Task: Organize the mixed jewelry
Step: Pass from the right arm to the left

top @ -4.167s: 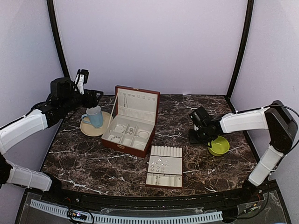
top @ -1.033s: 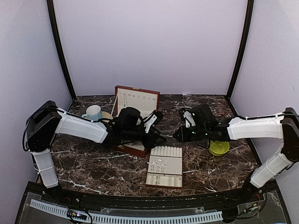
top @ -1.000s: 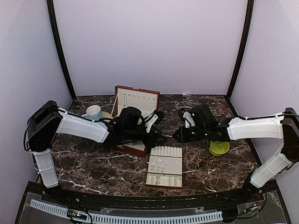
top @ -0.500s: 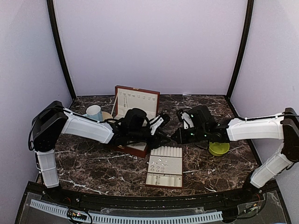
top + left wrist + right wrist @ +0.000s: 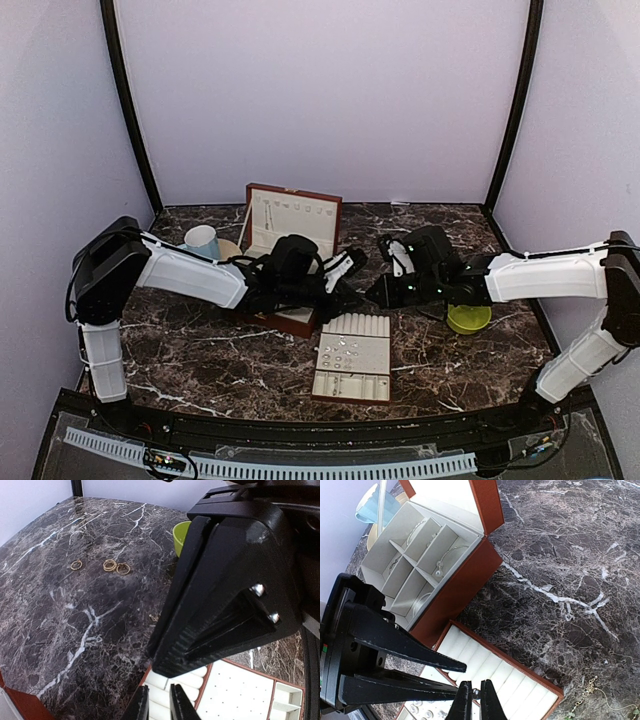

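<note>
- Over the far edge of the ring tray (image 5: 352, 372), the left gripper (image 5: 350, 277) and right gripper (image 5: 382, 290) meet tip to tip. From above they are too small to show any gap or anything held.
- The left arm hides most of the open box (image 5: 290, 215), and only its lid and a near corner show. The mug (image 5: 202, 240) is partly covered too.
- Only the right wrist view looks into the box. Its cream compartments hold thin hoops and chains of jewelry (image 5: 447, 555), and one hoop carries a small bead.
- That view also shows the right fingers (image 5: 464, 703) pressed together. A tiny pale speck sits at their tips, and I cannot tell whether it is a piece. The left gripper's two black fingers come in from the left, spread a little, with their tips just beside the right ones.
- In the left wrist view, its own fingers (image 5: 140, 709) are cut off at the bottom edge. A narrow gap shows between them, with nothing visible in it. The right gripper looms large and blocks much of the scene.
- Only this view shows three gold-coloured rings (image 5: 109, 565) on the bare table (image 5: 60, 630). They lie near the green bowl (image 5: 181, 534) and well apart from the fingers.
- A fine chain (image 5: 587, 686) lies on the table to the right of the right fingers, beside the tray's corner.
- Small pieces on the tray are blurred specks from above.
</note>
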`<state>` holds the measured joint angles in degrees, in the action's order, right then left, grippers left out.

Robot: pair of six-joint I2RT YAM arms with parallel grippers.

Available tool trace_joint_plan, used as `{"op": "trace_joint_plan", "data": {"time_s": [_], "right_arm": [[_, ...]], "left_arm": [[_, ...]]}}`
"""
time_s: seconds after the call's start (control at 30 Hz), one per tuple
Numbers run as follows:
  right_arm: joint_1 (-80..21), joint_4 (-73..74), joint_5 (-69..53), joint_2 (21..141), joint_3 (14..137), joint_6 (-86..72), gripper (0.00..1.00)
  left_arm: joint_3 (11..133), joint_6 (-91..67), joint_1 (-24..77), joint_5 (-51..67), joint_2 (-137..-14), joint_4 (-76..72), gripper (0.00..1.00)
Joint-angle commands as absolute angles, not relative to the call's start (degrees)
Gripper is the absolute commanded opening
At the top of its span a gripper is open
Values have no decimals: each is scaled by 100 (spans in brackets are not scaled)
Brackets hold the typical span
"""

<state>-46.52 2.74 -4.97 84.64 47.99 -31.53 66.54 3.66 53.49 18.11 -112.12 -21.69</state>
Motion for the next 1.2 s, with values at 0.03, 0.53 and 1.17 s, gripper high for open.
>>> {"op": "trace_joint_plan", "data": {"time_s": [0.03, 0.53, 1.17], "right_arm": [[-4729, 147, -526, 8479, 4948, -3059, 3], [-4746, 151, -544, 8494, 4939, -3026, 3], [-4667, -355, -272, 7927, 4583, -3313, 34]], "left_arm": [[6809, 411, 5412, 1847, -11197, -2143, 18], [6877, 448, 5424, 1829, -11208, -2157, 10], [6643, 59, 5432, 1817, -10968, -2452, 0]]}}
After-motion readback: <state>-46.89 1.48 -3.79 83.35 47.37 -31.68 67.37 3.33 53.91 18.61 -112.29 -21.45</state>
